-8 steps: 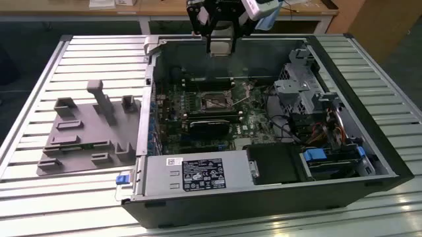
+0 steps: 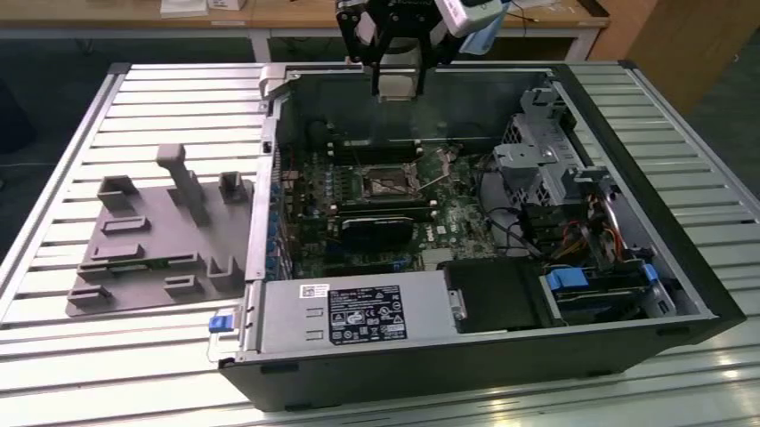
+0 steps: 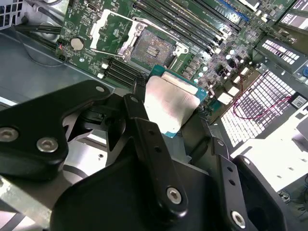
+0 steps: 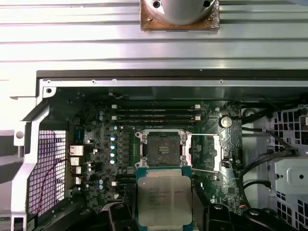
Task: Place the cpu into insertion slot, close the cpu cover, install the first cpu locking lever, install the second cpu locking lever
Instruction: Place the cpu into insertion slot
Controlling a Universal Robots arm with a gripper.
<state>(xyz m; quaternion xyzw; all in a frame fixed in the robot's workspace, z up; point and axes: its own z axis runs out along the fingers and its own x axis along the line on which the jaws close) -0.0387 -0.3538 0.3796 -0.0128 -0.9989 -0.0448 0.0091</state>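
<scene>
I see one gripper (image 2: pixel 398 92) pinching one cpu (image 4: pixel 163 199), 12 o'clock of one bare insertion slot (image 2: pixel 386 185), exterior view; one cpu cover (image 4: pixel 206 135) open.

Counted one cpu (image 4: pixel 163 199). One insertion slot (image 4: pixel 162 148). One cpu cover (image 4: pixel 206 135). One end effector (image 2: pixel 397 87); I made out two fingers (image 3: pixel 149 144) on it. One open computer case (image 2: pixel 665 267). One motherboard (image 2: pixel 464 227). One black heatsink block (image 2: pixel 380 229). One power supply box (image 2: pixel 356 316). One round coin battery (image 4: pixel 225 121). Long memory slots (image 4: pixel 156 113): several, exact number I could not settle. One grey moulded fixture (image 2: pixel 155 258). One slatted worktop (image 2: pixel 71 356).
</scene>
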